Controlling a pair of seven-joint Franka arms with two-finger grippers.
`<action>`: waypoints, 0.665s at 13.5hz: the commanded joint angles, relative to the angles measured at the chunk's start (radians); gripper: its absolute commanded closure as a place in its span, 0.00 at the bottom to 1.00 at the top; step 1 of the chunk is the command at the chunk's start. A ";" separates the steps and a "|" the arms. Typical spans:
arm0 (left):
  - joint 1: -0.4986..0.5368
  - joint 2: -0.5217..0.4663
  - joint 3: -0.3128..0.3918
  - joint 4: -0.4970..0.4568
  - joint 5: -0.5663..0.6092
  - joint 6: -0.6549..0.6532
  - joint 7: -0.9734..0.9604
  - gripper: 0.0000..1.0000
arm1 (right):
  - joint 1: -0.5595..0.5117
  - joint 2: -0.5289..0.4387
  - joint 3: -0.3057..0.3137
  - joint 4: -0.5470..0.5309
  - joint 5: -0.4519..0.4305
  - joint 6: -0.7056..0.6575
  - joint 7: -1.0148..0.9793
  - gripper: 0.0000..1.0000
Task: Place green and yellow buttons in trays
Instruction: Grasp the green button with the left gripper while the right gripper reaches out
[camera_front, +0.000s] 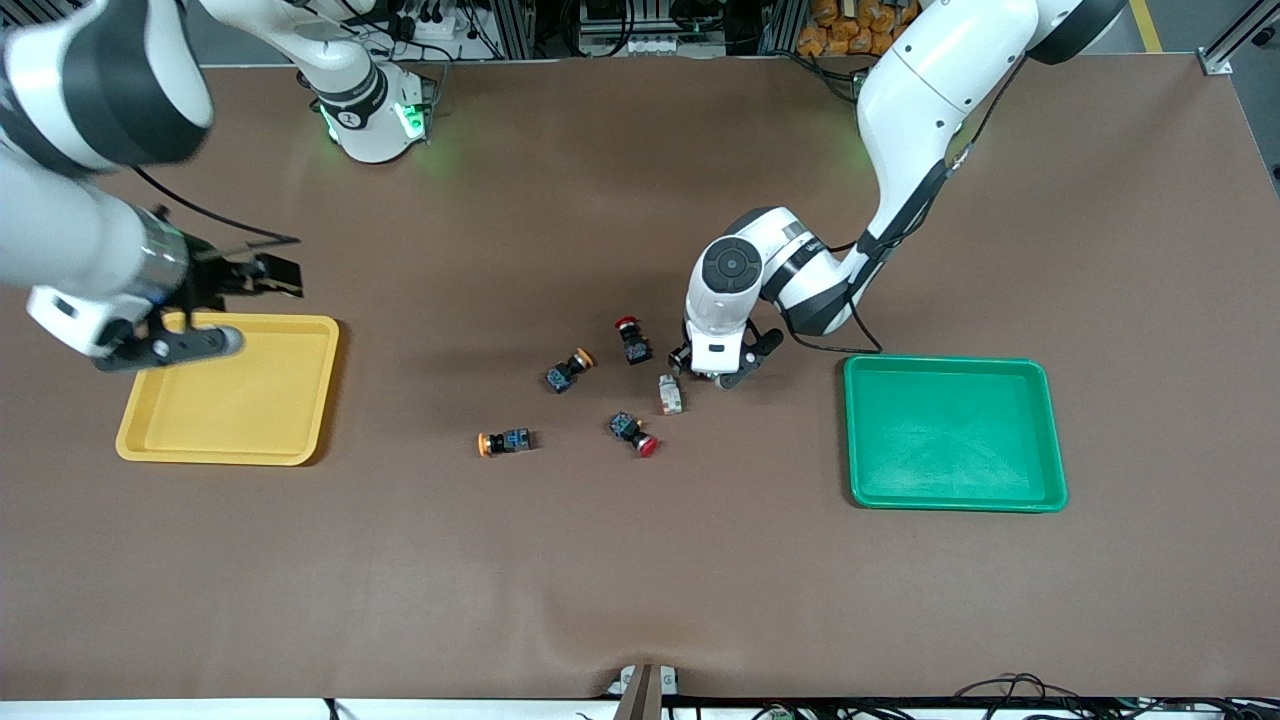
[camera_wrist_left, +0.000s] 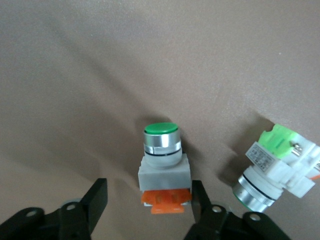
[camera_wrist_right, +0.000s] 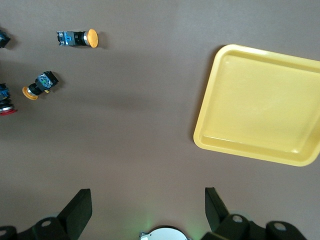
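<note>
Nearest the front camera lie a yellow-capped button (camera_front: 504, 441) and a red-capped switch (camera_front: 634, 432). Slightly farther, a white-bodied green button (camera_front: 670, 394) lies on its side, then a second yellow-capped button (camera_front: 568, 370) and another red-capped switch (camera_front: 631, 340).

At about that depth the left gripper (camera_front: 722, 372) is down at the table surface over a second green button (camera_wrist_left: 163, 167). In the left wrist view this one lies on its side, green cap pointing away and orange base toward the camera, between the two fingers. One fingertip (camera_wrist_left: 199, 192) sits just beside the white body; the other stands clear of it, so the jaws are apart and nothing is clamped.

To grip well, the wrist probably needs to centre on the white body so both pads meet its flat sides together, below the chrome collar; closing off-centre could turn the button or nudge it toward its neighbour.

Both trays are empty: the green tray (camera_front: 955, 497) toward the left arm's end, the yellow tray (camera_front: 300, 400) toward the right arm's. The right gripper (camera_front: 275, 275) is moving high above the table, off to the side of the yellow tray, jaws wide apart.
</note>
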 joint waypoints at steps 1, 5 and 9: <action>-0.011 0.021 0.010 0.015 0.029 0.038 -0.029 0.36 | 0.003 0.044 -0.004 0.018 -0.002 0.011 -0.009 0.00; -0.003 0.016 0.010 0.016 0.030 0.041 -0.026 1.00 | -0.015 0.156 -0.010 0.035 -0.008 0.133 -0.011 0.00; 0.035 -0.031 0.010 0.021 0.052 0.027 0.002 1.00 | -0.021 0.235 -0.012 0.047 -0.009 0.272 0.008 0.00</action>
